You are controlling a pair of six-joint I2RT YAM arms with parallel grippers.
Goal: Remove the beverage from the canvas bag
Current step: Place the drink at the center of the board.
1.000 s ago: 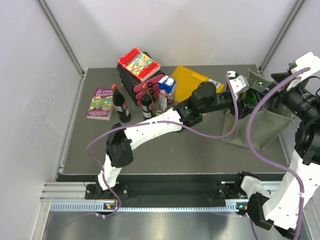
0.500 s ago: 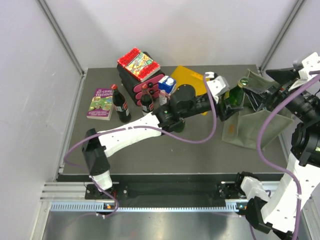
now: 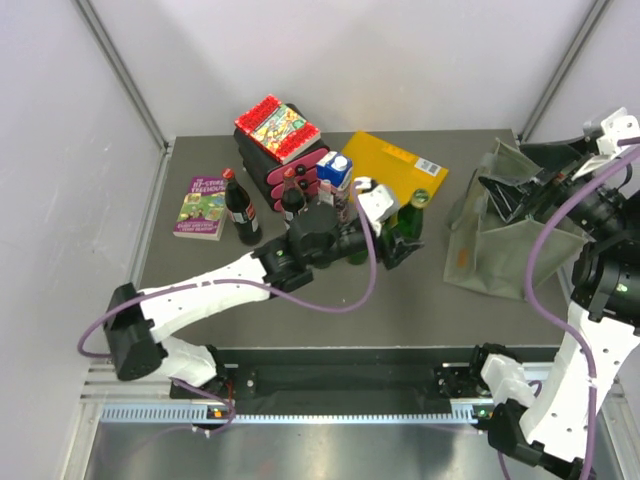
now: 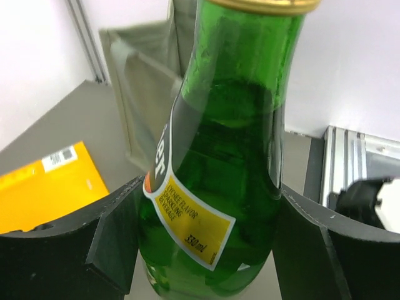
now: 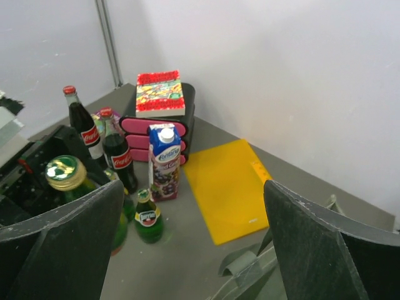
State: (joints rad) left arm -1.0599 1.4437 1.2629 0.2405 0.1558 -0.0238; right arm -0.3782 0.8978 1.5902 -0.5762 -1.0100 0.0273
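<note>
The beverage (image 4: 212, 187) is a green glass bottle with a gold cap (image 3: 421, 197) and a yellow label. My left gripper (image 3: 408, 225) is shut on its body, with a finger on each side. It is held upright over the middle of the table, left of the canvas bag (image 3: 510, 245) and outside it. The olive bag slumps at the right with its mouth open, and it also shows behind the bottle (image 4: 144, 94). My right gripper (image 3: 515, 188) is open above the bag's rim (image 5: 250, 269) with nothing between its fingers. The bottle's cap (image 5: 62, 170) shows in the right wrist view.
A yellow folder (image 3: 395, 165) lies behind the bottle. At the back left stand two cola bottles (image 3: 240, 208), a juice carton (image 5: 164, 159), a small green bottle (image 5: 149, 219) and a black-and-pink stack with a book (image 3: 278, 128) on top. Another book (image 3: 203, 205) lies flat at the left.
My left arm has drawn the green bottle out of the bag and carried it left to mid-table. My right gripper's jaws have opened wider at the bag's rim.
</note>
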